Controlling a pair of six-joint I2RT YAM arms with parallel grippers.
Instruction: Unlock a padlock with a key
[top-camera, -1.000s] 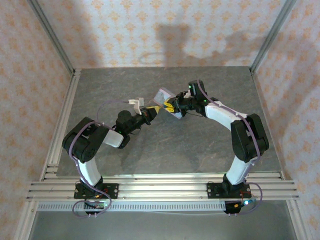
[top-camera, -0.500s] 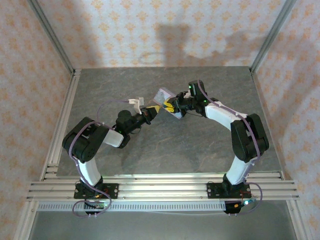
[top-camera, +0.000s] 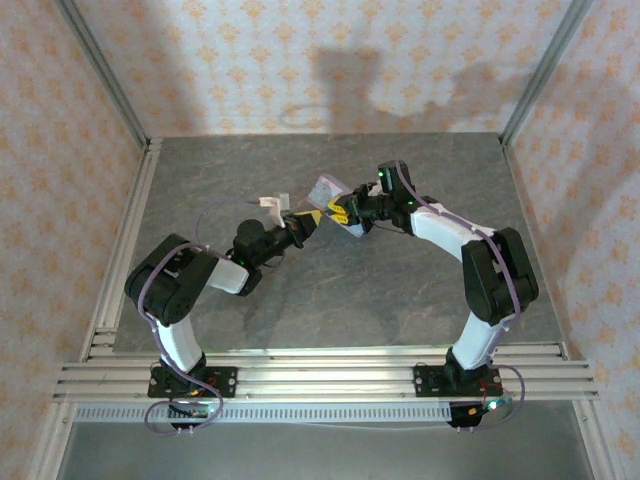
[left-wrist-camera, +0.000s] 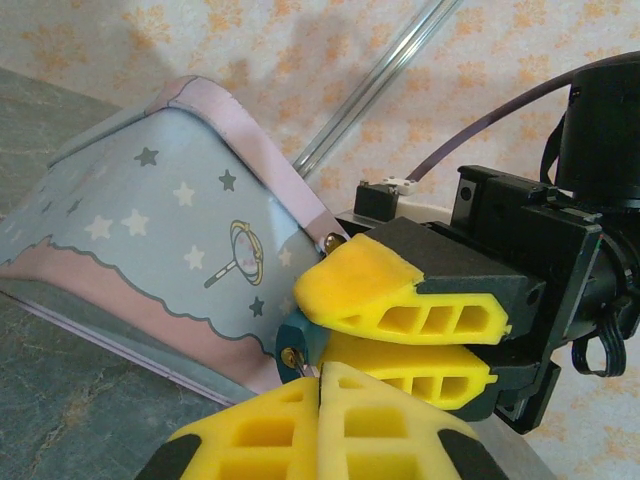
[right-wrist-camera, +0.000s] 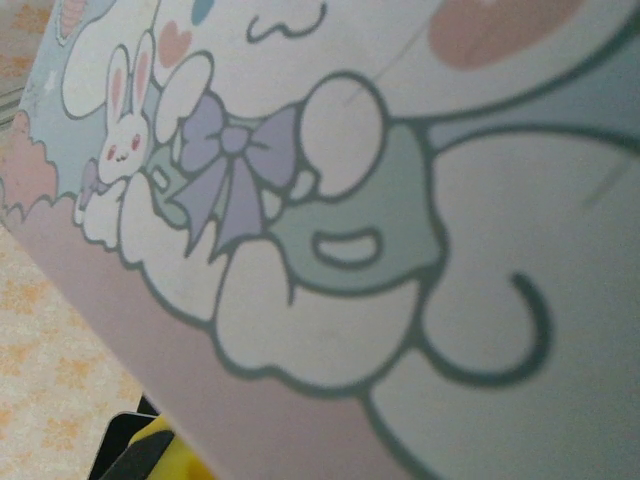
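The padlock (left-wrist-camera: 292, 336), seated at the corner of the tilted pastel tin (left-wrist-camera: 150, 240), is clamped between the fingers of the right gripper (left-wrist-camera: 320, 322). A silvery key (left-wrist-camera: 303, 368) is pinched in the closed left gripper (left-wrist-camera: 318, 388), its tip at the padlock's keyhole.

Top view: bright, even, soft light, no hard glare. Broad soft-edged arm shadows land on the back wall (top-camera: 345, 75), so the light comes from high on the near side. The grey bench (top-camera: 330, 300) is evenly lit, with only faint shadow under the arms. The aluminium rail (top-camera: 320, 372) along the near edge shines pale with slight bloom. Things at bench centre too small to resolve.

Left wrist view: warm tone. The pastel tin (left-wrist-camera: 150, 230) is sharp, the wallpaper behind it soft, and the bottom edge a bit blurred.

Right wrist view: the tin is too close to the lens. The cartoon print is out of focus, worst toward the right edge. Flat light, no highlights.
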